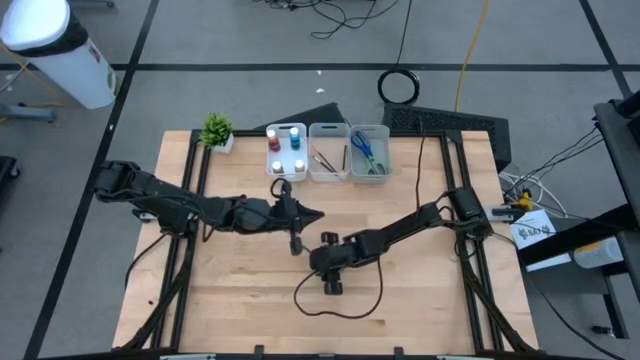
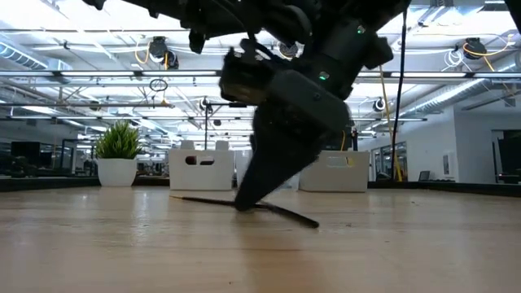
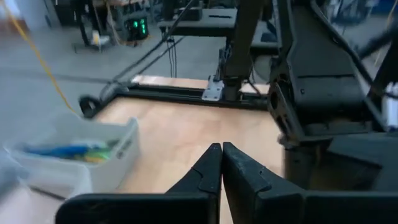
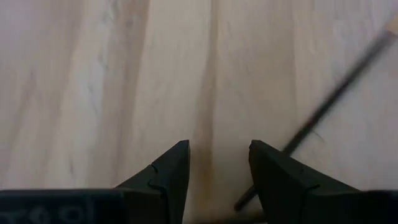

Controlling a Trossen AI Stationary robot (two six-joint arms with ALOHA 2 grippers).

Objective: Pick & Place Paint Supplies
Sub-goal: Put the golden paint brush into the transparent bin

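Pointing down at the middle of the wooden counter [image 1: 400, 290], the right tool [image 4: 214, 168] stands with its 2 fingers parted and nothing between them. A thin dark brush [image 4: 329, 106] lies flat on the counter, passing under 1 finger, its end showing beneath the gap. The left tool [image 3: 221, 163], pressed shut and empty, hovers nearby above the counter.

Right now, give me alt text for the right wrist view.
The right hand hangs open, pointing down at the bare wooden table, and a thin dark brush lies slanted on the wood under one finger.
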